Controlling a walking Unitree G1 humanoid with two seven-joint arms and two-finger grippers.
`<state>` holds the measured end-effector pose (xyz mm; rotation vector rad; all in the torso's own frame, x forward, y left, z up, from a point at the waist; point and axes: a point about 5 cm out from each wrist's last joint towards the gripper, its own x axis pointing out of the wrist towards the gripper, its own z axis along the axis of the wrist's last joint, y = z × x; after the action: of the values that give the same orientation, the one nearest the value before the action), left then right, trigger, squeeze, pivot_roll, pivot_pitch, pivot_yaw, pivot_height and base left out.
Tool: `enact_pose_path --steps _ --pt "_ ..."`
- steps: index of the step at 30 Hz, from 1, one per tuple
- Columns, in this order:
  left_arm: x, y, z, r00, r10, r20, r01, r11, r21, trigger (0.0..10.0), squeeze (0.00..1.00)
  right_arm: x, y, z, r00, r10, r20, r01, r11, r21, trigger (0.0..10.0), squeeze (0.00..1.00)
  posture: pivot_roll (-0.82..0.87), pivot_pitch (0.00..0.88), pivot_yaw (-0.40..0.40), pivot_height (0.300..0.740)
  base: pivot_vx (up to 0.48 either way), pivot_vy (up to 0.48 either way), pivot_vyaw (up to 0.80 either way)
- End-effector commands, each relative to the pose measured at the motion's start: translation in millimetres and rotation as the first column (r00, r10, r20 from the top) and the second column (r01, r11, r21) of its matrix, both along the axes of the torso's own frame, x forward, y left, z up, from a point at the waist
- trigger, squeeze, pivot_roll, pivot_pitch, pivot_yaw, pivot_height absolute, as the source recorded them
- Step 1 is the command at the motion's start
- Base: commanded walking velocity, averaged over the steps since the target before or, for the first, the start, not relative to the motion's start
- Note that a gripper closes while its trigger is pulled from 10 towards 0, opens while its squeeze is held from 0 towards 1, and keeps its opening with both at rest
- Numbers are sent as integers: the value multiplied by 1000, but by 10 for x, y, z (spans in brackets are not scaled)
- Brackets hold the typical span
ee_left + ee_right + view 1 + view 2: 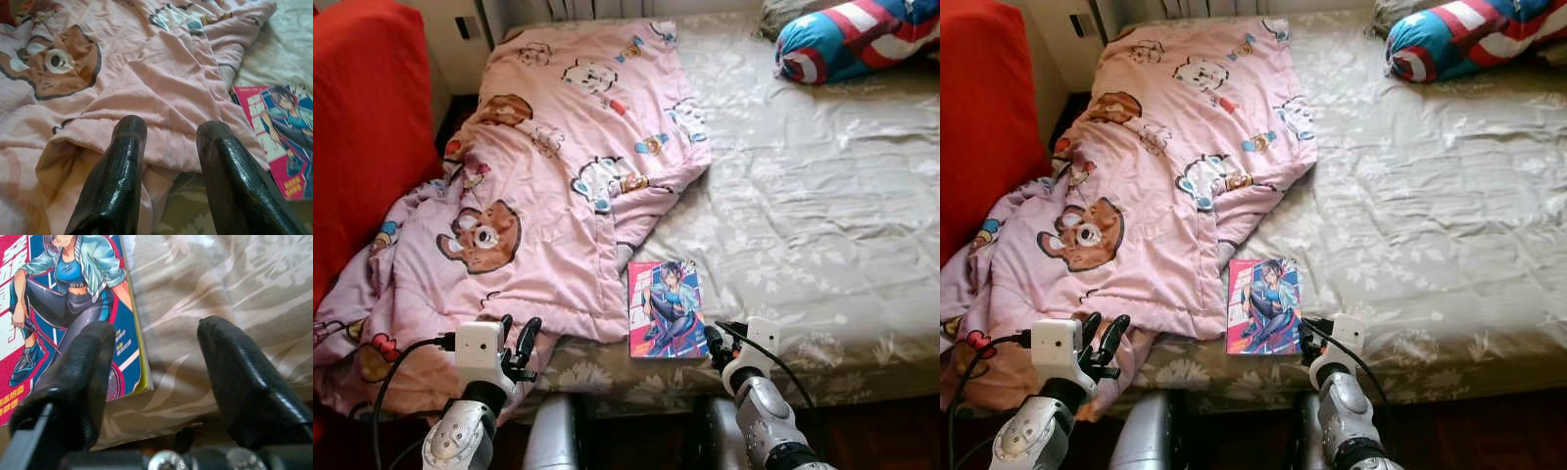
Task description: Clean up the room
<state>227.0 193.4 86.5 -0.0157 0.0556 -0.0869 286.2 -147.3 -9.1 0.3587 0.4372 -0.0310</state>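
Right wrist view puts my right gripper [154, 367] low at the front edge of the bed [822, 196], jaws spread and empty, one finger over the near corner of the comic book [667, 308] and the other over the grey floral sheet beside it. The book lies flat and face up near the bed's front edge, just beside the hem of the pink cartoon blanket [558, 176], apart from it as far as I can tell. I judge it a thin, light paperback with a glossy cover that will slide on the sheet and bend if pinched at a corner, so I would take it across the near edge by the spine side. My left gripper [517, 345] hovers over the blanket's crumpled near edge, jaws likewise parted, holding nothing. That blanket is soft and bulky and will drape; a bunched fold is the place to grip. A striped bolster pillow [862, 39] lies at the far corner.
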Motion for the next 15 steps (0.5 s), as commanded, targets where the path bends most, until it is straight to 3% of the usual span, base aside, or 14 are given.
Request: enact_pose_path --steps 1,4,5,12,15 --pt "-53 18 -13 1000 1 -24 -1 1000 6 10000 0 -3 37 -7 1000 6 -2 -6 1000 26 10000 1000 176 275 48 596 0 0 0" --pt "-115 28 12 1000 8 -29 -8 1000 8 10000 0 42 18 47 999 8 35 -9 999 30 10000 1000 183 302 45 596 0 0 0" --pt "-128 31 17 999 14 -32 -14 1000 10 10000 0 66 4 75 999 8 50 -10 999 34 10000 0 186 310 45 596 0 0 0" --pt "-231 55 12 998 28 -53 -27 999 18 10000 0 158 -27 177 995 6 103 -13 998 61 10000 0 198 333 46 596 0 0 0" --pt "-270 72 5 997 37 -69 -36 999 23 10000 0 207 -2 217 994 8 112 -25 989 147 10000 0 205 342 49 596 0 0 0"
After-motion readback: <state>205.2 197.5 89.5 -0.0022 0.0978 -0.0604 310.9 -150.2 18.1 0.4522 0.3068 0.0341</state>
